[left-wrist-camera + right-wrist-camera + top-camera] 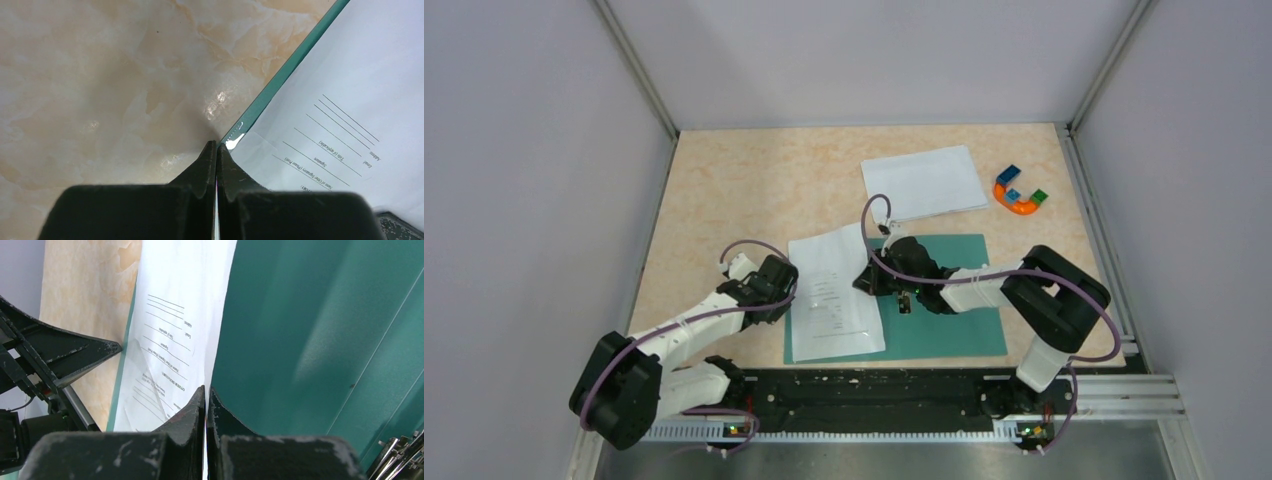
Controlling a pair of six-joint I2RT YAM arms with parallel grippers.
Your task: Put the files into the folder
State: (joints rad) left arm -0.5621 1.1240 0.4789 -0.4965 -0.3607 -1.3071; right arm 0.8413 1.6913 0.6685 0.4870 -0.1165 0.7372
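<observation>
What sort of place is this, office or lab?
Likely a robot test booth: plain grey panel walls box in a marbled beige tabletop, with two robot arms bolted to a metal rail.

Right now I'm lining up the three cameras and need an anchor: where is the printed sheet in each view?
Top view: the printed sheet lies at centre, over the left part of the green folder.
Left wrist: it fills the right side.
Right wrist: a tall strip left of centre.
Shared landmark: the green folder, a thin edge beside the sheet in the left wrist view, a broad field on the right in the right wrist view.
</observation>
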